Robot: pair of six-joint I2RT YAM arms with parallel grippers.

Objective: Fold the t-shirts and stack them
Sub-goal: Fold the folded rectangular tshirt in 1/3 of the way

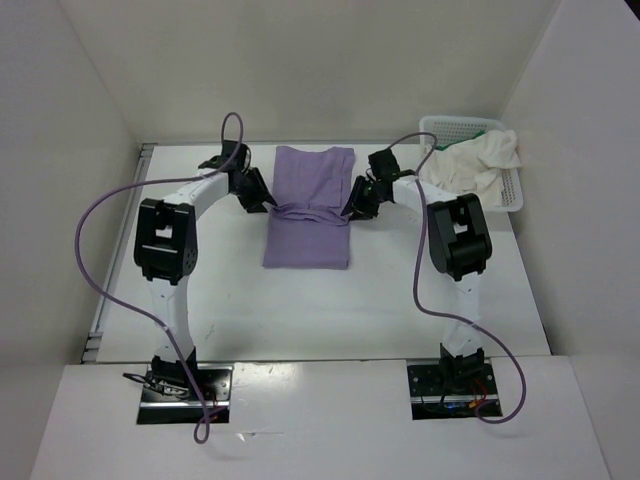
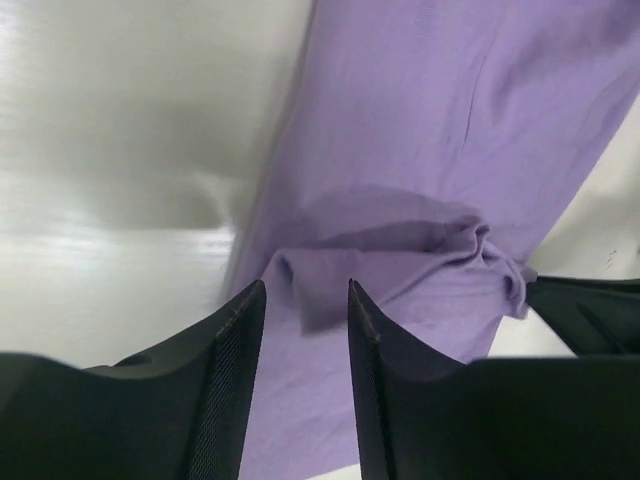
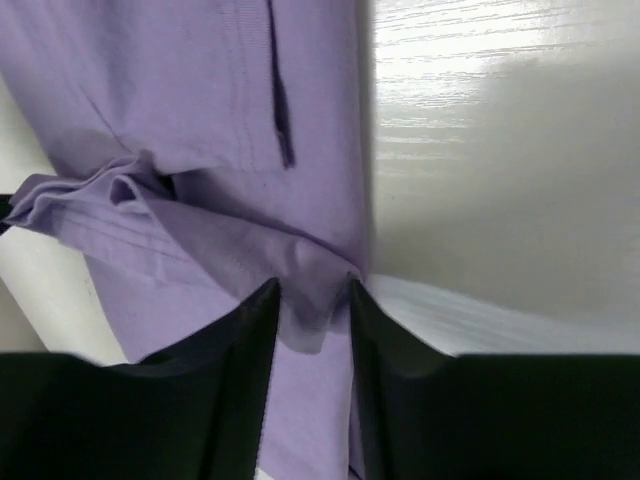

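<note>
Left gripper (image 1: 262, 200) and right gripper (image 1: 355, 205) seen from above: one at each side edge of the purple shirt (image 1: 310, 235), at the bunched ridge across its middle. Shirt lying flat at mid-table. Off-white shirt (image 1: 470, 160) heaped in the basket (image 1: 515, 190) at the far right corner. White table (image 1: 300, 320), white walls close on three sides.

Left wrist: fingers apart, gripping nothing, a loose purple fold just past the tips.

Right wrist: fingers likewise apart, cloth edge lying in the gap, apparently not pinched.

Handling, as a guess: light, limp, thin cloth, apt to sag and wrinkle. Best taken at hems or corners, both sides at once. Glossy tabletop, likely easy to slide across.
</note>
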